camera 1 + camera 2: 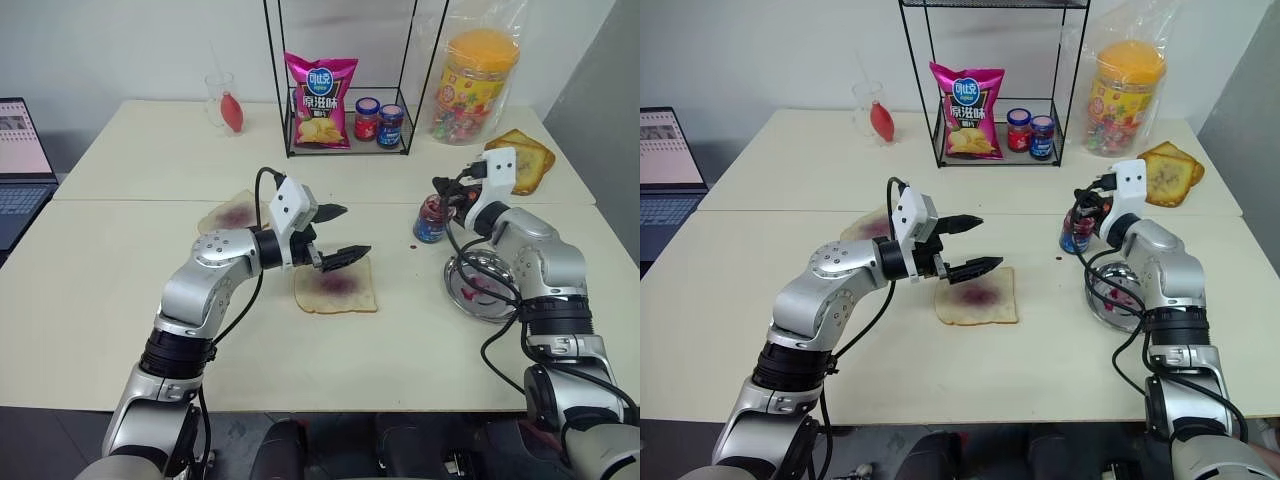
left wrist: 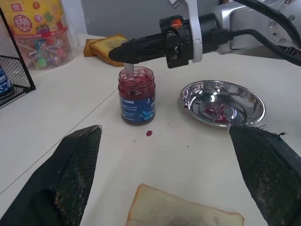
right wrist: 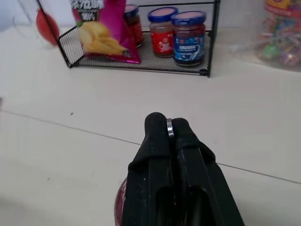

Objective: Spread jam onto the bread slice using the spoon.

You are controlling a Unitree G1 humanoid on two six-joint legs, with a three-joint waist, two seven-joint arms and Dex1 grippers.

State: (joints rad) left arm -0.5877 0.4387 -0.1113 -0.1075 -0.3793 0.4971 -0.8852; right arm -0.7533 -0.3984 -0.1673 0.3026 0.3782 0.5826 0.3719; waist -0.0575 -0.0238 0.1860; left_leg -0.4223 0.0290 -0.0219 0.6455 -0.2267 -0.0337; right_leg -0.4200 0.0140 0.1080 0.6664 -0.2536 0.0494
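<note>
right now the right gripper [image 2: 123,52] has its jaws pinched tight on the spoon [image 2: 128,71], whose lower end is sunk in the open jam jar [image 2: 136,95] on the bench [image 1: 120,270], so the step in hand looks like loading jam [image 2: 137,84]. next it calls for lifting the spoon clear and carrying it level across to the bread slice [image 1: 336,287], which lies mid-bench under the left gripper [image 1: 336,235], jaws spread wide and holding nothing. the jar's blue label carries writing too small to read.
</note>
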